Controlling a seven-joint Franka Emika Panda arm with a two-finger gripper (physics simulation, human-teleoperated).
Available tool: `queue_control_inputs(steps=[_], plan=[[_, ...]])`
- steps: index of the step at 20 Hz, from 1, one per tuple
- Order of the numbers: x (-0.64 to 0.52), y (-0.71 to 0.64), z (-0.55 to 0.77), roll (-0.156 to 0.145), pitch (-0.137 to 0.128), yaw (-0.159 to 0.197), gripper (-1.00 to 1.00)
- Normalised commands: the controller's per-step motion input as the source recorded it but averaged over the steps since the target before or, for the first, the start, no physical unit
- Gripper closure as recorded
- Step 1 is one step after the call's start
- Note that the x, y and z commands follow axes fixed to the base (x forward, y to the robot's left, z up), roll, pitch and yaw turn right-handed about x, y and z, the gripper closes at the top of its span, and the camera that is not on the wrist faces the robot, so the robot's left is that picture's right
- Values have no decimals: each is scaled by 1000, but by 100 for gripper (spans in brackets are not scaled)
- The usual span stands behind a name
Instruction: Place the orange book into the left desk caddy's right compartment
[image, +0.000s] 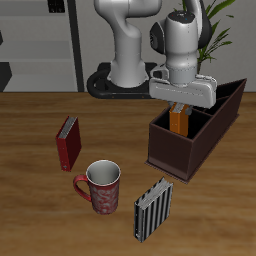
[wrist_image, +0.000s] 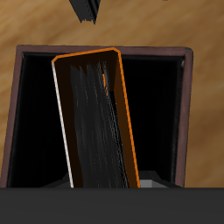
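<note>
My gripper (image: 179, 106) is shut on the orange book (image: 178, 121) and holds it upright over the left desk caddy (image: 172, 152), a dark maroon-brown box with a flat rim. The book's lower end dips into the caddy's black interior. In the wrist view the orange book (wrist_image: 92, 122) stands slightly tilted inside one dark compartment, framed by the caddy's rim (wrist_image: 105, 51). The exterior view shows that it is the compartment at the caddy's near end.
The caddy runs on farther back, with slanted raised sides (image: 228, 102). A dark red book (image: 67, 142) stands mid-table, a red patterned mug (image: 100, 187) nearer the front edge, and a black-and-white striped book (image: 152, 208) in front of the caddy.
</note>
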Motion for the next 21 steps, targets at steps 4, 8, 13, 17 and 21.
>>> queue_control_inputs(steps=[4,8,13,17,21], plan=[[110,25,-291,17,70,17,100],[7,9,-96,8,31,3,-100],[18,-58,-16,1,22,3,-100],[28,-77,19,-7,7,-5,-100],[1,-66,57,-14,-7,18,-100]])
